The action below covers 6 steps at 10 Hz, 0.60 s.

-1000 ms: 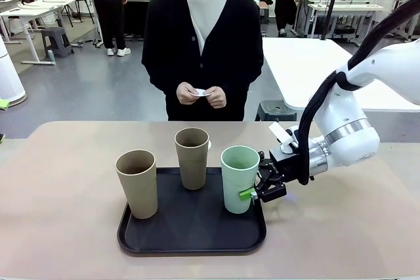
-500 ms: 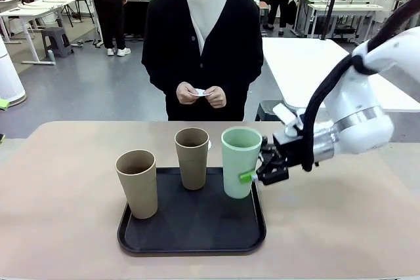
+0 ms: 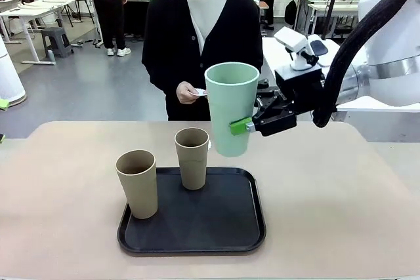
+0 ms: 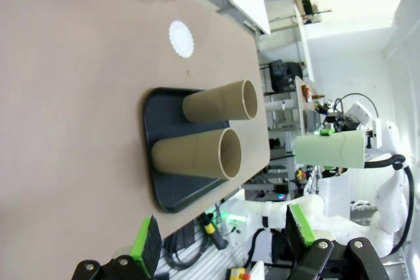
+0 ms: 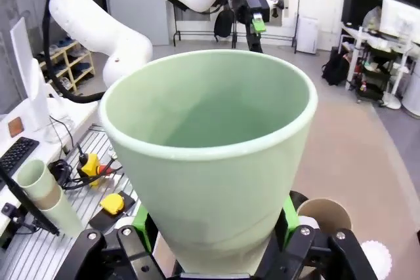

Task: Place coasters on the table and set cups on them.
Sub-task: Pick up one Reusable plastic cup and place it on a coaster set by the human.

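My right gripper (image 3: 252, 123) is shut on the mint green cup (image 3: 231, 106) and holds it upright in the air above the tray's far right side. In the right wrist view the green cup (image 5: 210, 162) sits between the green pads (image 5: 141, 220). Two tan cups (image 3: 137, 183) (image 3: 192, 157) stand on the black tray (image 3: 191, 227). One white scalloped coaster (image 4: 181, 38) lies on the beige table (image 3: 59, 181) beyond the tray. The person holds another coaster (image 3: 200, 92) in both hands. My left gripper (image 4: 223, 237) is open, high off to the side, with nothing between its fingers.
The person stands at the table's far edge, in the middle. The table has bare room left and right of the tray. A white table (image 3: 295, 63) stands behind at the right. The right wrist view shows a tan cup (image 5: 325, 214) and the coaster (image 5: 375, 257) below.
My right gripper has lifted the green cup off the tray, up and a little to the left. The tan cups and the person's hands have not moved.
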Tool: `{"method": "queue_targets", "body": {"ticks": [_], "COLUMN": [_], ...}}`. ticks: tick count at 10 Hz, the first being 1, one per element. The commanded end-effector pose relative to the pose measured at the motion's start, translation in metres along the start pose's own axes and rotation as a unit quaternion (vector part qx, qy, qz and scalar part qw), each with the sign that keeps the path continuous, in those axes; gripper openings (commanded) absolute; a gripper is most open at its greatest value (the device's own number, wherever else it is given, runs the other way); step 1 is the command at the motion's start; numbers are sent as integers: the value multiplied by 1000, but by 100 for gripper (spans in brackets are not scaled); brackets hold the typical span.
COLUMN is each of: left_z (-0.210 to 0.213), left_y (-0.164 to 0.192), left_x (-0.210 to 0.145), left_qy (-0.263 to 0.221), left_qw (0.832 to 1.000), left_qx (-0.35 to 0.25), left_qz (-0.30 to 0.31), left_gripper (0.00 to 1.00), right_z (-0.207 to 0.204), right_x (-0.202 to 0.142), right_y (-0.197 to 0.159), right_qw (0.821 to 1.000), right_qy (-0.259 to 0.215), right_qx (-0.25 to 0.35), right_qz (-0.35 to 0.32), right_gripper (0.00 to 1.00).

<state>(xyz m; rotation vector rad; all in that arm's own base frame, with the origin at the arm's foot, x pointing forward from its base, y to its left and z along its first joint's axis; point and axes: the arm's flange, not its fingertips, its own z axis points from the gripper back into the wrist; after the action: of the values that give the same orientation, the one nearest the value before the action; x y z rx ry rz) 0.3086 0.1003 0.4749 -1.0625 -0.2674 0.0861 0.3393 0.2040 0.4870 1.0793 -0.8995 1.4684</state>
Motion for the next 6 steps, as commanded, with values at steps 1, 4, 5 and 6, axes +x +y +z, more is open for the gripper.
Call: {"method": "queue_targets", "body": {"ticks": [1, 4, 5, 6], "left_z": [1, 1, 1, 1], "left_y": [1, 1, 1, 1], "left_x": [-1, -1, -1, -1], "left_qy": [-1, -1, -1, -1], "left_qw": [1000, 1000, 1000, 1000], "left_qx": [-4, -4, -4, -4], "left_qz": [-1, -1, -1, -1], "left_gripper": [100, 100, 100, 100], "right_z": [0, 0, 0, 0], "right_x": [-13, -2, -2, -2], "right_y": [-9, -1, -1, -1], "right_qw": [1000, 1000, 1000, 1000], "right_qy": [-13, 0, 0, 0], "right_qx": [-9, 0, 0, 0], "right_qz": [-19, -3, -3, -3], "right_gripper": [75, 75, 75, 75]}}
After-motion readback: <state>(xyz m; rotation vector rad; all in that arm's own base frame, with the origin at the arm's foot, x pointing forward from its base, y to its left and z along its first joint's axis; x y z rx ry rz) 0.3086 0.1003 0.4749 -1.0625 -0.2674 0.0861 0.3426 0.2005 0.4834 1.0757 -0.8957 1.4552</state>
